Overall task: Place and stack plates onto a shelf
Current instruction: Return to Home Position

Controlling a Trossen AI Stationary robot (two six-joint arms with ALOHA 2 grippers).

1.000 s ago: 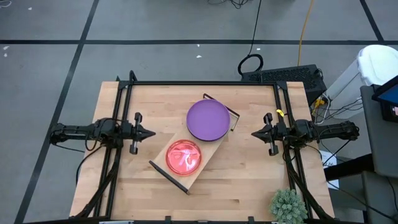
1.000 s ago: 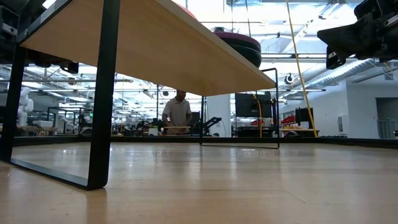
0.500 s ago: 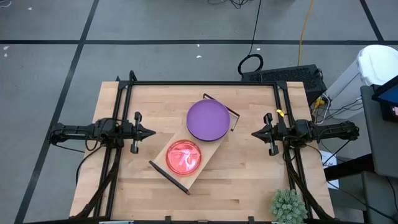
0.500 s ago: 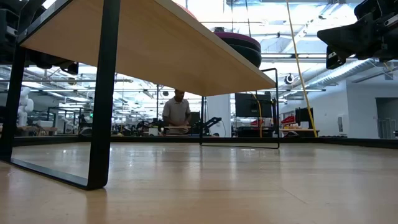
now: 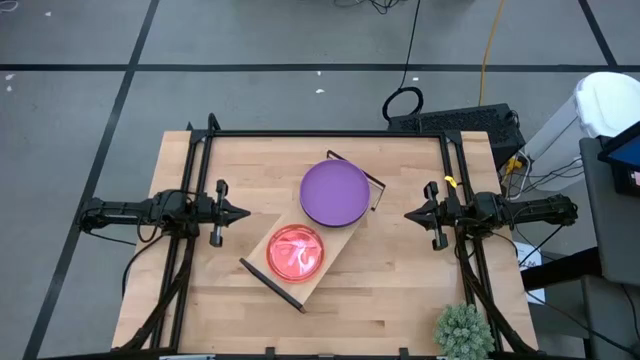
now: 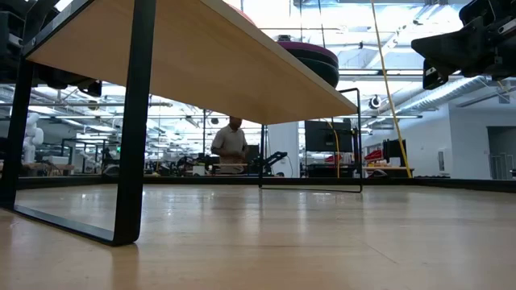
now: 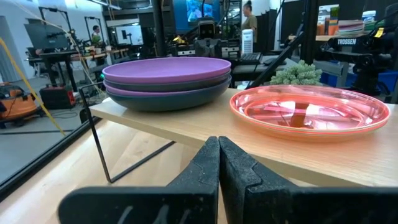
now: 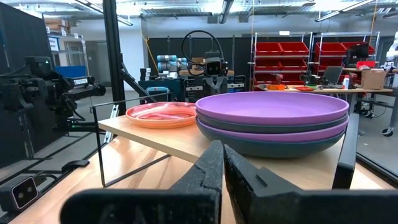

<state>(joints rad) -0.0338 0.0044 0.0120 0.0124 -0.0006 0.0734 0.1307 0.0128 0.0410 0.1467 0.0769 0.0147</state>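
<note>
the left gripper hangs over the left side of the table, tips pointing inward toward the shelf, its fingers pressed together on nothing. the shelf sits mid-table on a slant: in the high view its long axis runs from lower left to upper right, with a black frame end at each tip. the pink plate lies on the lower-left half and the purple plate tops a stack on the upper-right half, the two just beside each other. from above that stack reads as one purple disc – the wrist views show purple and dark plates layered in turn beneath it. the right gripper hangs over the right side, aimed back at the shelf, closed and empty too. a spiky green plant stands at the table's lower-right corner, well apart from both arms. only the low view shows the board's underside; it also shows a person far off in the room.
</note>
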